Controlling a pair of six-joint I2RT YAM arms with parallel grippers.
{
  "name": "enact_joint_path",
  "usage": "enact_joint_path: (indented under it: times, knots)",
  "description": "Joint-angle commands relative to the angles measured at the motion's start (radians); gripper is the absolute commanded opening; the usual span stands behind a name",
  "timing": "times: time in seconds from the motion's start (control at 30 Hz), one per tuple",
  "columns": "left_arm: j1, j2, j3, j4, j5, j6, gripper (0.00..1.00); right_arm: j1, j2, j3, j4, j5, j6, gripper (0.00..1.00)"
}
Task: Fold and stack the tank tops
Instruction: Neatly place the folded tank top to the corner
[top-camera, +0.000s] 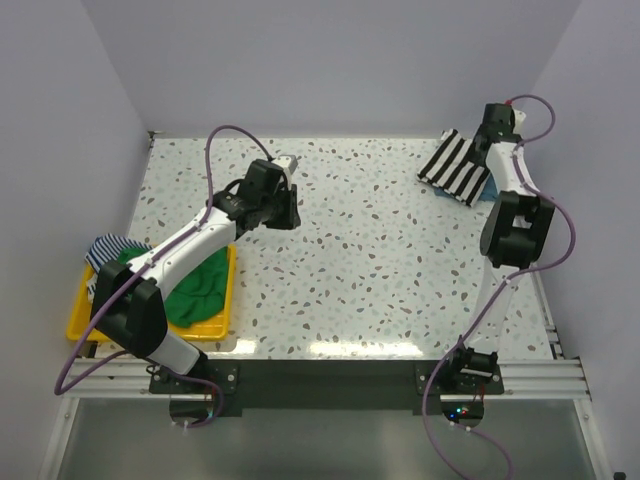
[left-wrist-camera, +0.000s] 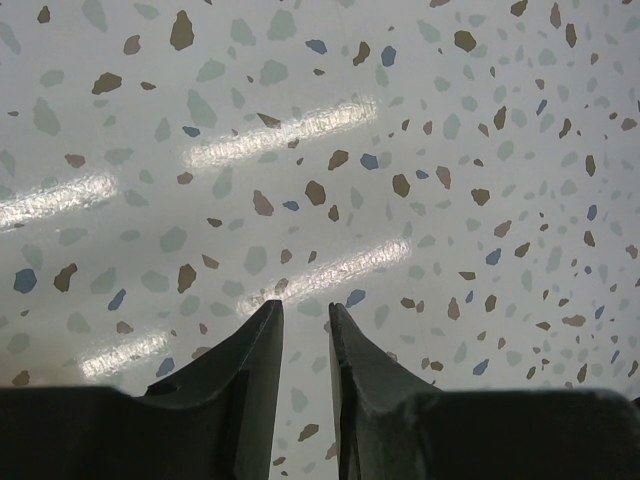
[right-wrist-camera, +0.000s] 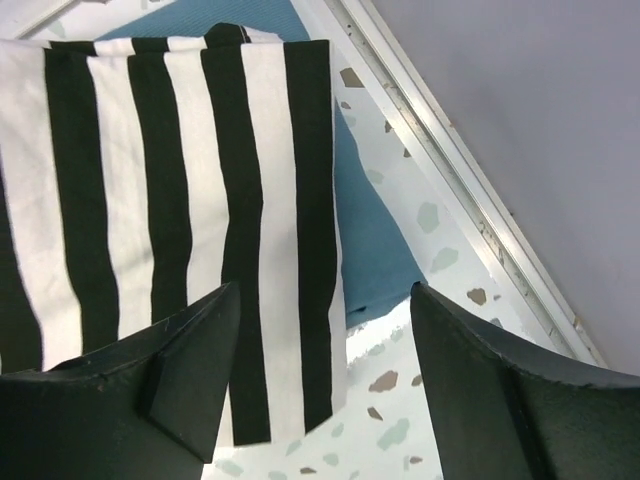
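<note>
The speckled table (top-camera: 400, 270) carries a yellow bin (top-camera: 80, 325) at near left, holding the green tank top (top-camera: 205, 285) and a thin-striped one (top-camera: 105, 247). In the far right corner the black-and-white striped tank top (right-wrist-camera: 150, 200) lies folded flat on the teal-blue tank top (right-wrist-camera: 375, 250), whose edge shows past one side. My right gripper (right-wrist-camera: 325, 295) hangs over them, jaws wide and empty. I'd lift straight up so no finger drags the fold. The left gripper (left-wrist-camera: 305, 312) is over bare table, jaws narrowly parted, holding nothing.

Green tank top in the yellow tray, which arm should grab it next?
Likely left. The left gripper, empty, hovers near the yellow tray holding the green top; the right gripper is far off over the striped top.
</note>
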Motion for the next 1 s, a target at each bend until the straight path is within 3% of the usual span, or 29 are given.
enact_joint_path:
  times: [0.0, 0.07, 0.23, 0.37, 0.5, 0.67, 0.8, 0.97]
  knots:
    - [0.008, -0.008, -0.009, 0.040, 0.018, 0.010, 0.30, 0.003, -0.130, -0.051, 0.020, 0.002, 0.064, 0.72]
    - [0.008, -0.012, -0.010, 0.041, 0.020, 0.007, 0.31, 0.012, -0.189, -0.100, 0.040, -0.020, 0.090, 0.72]
    - [0.008, -0.029, -0.015, 0.041, 0.020, -0.013, 0.33, 0.107, -0.426, -0.467, 0.217, -0.074, 0.150, 0.75]
    - [0.008, -0.066, -0.033, 0.047, -0.017, -0.035, 0.34, 0.416, -0.625, -0.756, 0.331, -0.051, 0.176, 0.76]
    - [0.005, -0.120, -0.140, 0.096, -0.036, -0.081, 0.34, 0.635, -0.786, -1.013, 0.385, -0.093, 0.290, 0.78]
    - [-0.033, -0.212, -0.320, 0.213, -0.109, -0.124, 0.34, 0.845, -0.995, -1.155, 0.345, -0.062, 0.353, 0.80]
    - [-0.084, -0.273, -0.415, 0.287, -0.157, -0.153, 0.36, 0.864, -1.156, -1.246, 0.284, -0.067, 0.359, 0.83]
    - [-0.137, -0.307, -0.426, 0.294, -0.200, -0.157, 0.36, 0.865, -1.280, -1.275, 0.196, -0.027, 0.315, 0.84]
